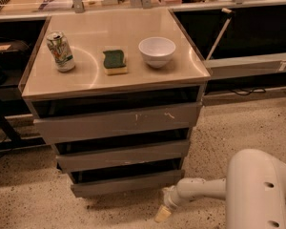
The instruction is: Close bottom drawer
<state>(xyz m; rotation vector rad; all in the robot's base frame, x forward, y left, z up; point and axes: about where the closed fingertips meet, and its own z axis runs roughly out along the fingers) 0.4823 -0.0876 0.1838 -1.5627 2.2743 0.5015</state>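
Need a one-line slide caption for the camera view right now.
Bottom drawer pushed in; end effector low by its right corner; can, sponge, bowl on top.
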